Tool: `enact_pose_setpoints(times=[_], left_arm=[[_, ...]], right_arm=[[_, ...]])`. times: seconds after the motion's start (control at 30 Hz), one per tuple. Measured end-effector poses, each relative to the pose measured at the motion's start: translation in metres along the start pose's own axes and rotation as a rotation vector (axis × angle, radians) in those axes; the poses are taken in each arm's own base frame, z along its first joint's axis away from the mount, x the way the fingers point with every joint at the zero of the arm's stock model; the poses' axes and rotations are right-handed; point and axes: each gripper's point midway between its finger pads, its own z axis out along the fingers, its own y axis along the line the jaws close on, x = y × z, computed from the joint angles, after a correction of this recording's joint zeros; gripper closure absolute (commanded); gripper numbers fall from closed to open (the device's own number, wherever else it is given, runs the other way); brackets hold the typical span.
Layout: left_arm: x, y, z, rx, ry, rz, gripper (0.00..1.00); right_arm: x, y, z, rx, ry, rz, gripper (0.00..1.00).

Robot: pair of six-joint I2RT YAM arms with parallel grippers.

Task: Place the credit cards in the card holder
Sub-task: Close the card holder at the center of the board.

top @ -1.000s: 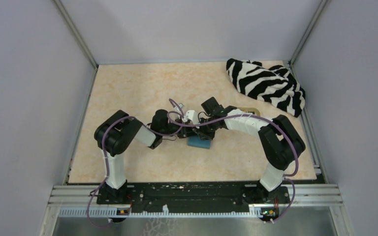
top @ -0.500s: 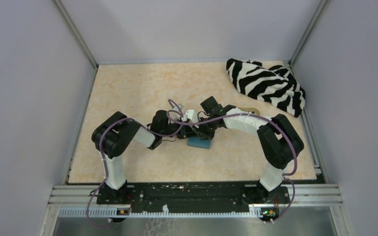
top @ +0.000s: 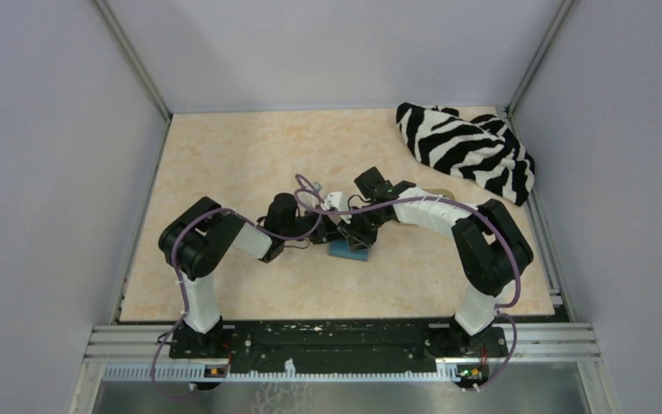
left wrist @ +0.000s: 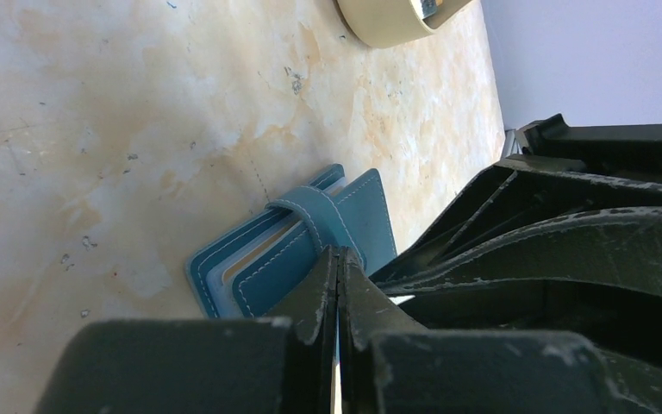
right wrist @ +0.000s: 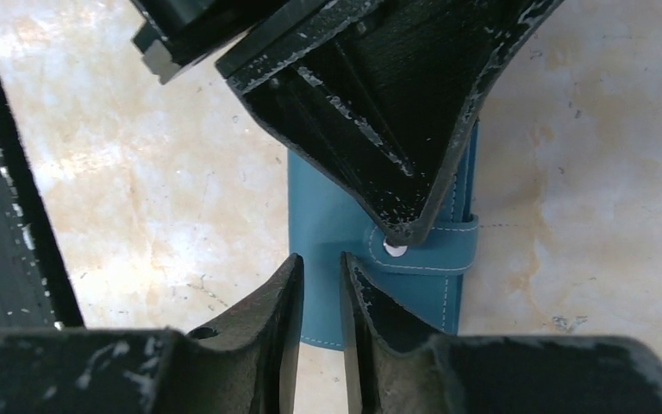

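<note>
The teal card holder [top: 345,251] lies flat on the table between both arms, folded with its strap across it. My left gripper [left wrist: 338,252] is shut with nothing between its jaws, and its tips rest on the strap of the card holder [left wrist: 267,269]. In the right wrist view the left gripper's fingers [right wrist: 371,129] touch the strap's snap on the card holder [right wrist: 319,216]. My right gripper [right wrist: 321,263] hangs just above the holder's near edge, jaws a narrow gap apart and holding nothing. No credit cards show in any view.
A tan oval tray [top: 438,192] sits behind the right arm, mostly hidden; its rim [left wrist: 388,21] shows in the left wrist view. A zebra-striped cloth [top: 465,148] lies bunched at the back right corner. Grey walls enclose the table.
Both grippers have stayed over the card holder. The right gripper has edged slightly forward over it, and the left arm's elbow has shifted a little to the left.
</note>
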Motion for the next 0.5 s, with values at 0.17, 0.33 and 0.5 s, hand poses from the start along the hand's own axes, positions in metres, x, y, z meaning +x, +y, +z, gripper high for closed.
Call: enact_pose_setpoints(times=[0.17, 0.33, 0.5], left_arm=[[0.0, 0.0, 0.0, -0.001, -0.001, 0.008, 1.0], [0.0, 0.0, 0.0, -0.001, -0.001, 0.01, 1.0], [0.0, 0.0, 0.0, 0.0, 0.0, 0.013, 1.0]], right_arm=[[-0.006, -0.001, -0.015, -0.018, -0.054, 0.025, 0.74], [-0.021, -0.025, -0.033, 0.086, -0.106, 0.018, 0.74], [-0.025, -0.032, -0.029, 0.13, -0.099, 0.0, 0.76]])
